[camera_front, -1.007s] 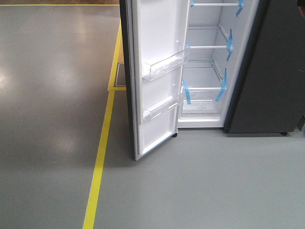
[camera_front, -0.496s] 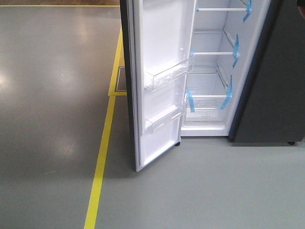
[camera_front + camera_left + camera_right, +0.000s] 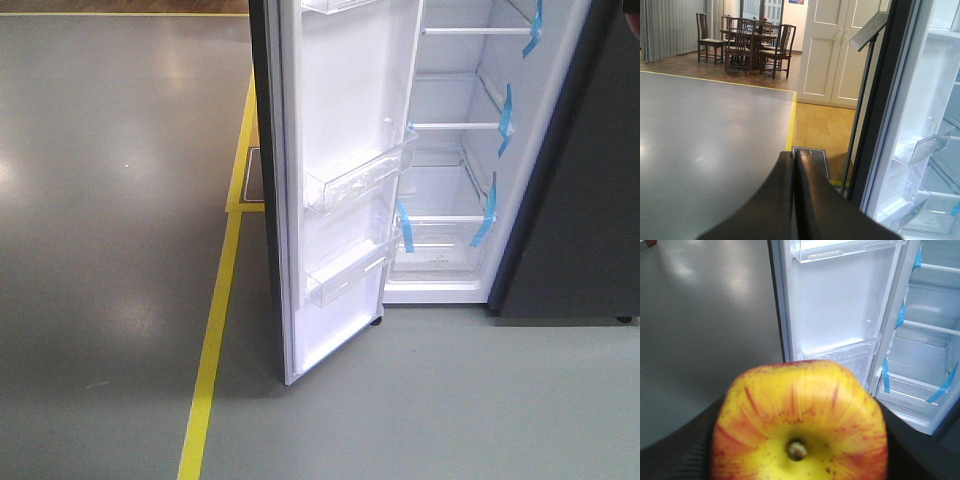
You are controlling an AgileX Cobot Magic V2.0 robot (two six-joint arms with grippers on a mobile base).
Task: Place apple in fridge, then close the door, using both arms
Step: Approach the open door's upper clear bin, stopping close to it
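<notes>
On the grey floor (image 3: 100,200), beside a yellow line (image 3: 210,330), the fridge (image 3: 450,100) stands open. Its door (image 3: 345,120) is swung out to the left. The left end effector (image 3: 794,156) has its fingers pressed together, holding nothing. The right end effector (image 3: 801,445) clasps the apple (image 3: 800,405), stem toward the camera, outside the fridge.

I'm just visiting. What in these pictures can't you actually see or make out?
1. Right wrist view: the apple fills the foreground, hiding most of the right gripper's fingers.
2. Front view: the fridge is cut off at the top by the upper edge; neither gripper shows.
3. Left wrist view: the shut left gripper blocks the lower middle; the right edge cuts off most of the fridge interior beyond the door.
</notes>
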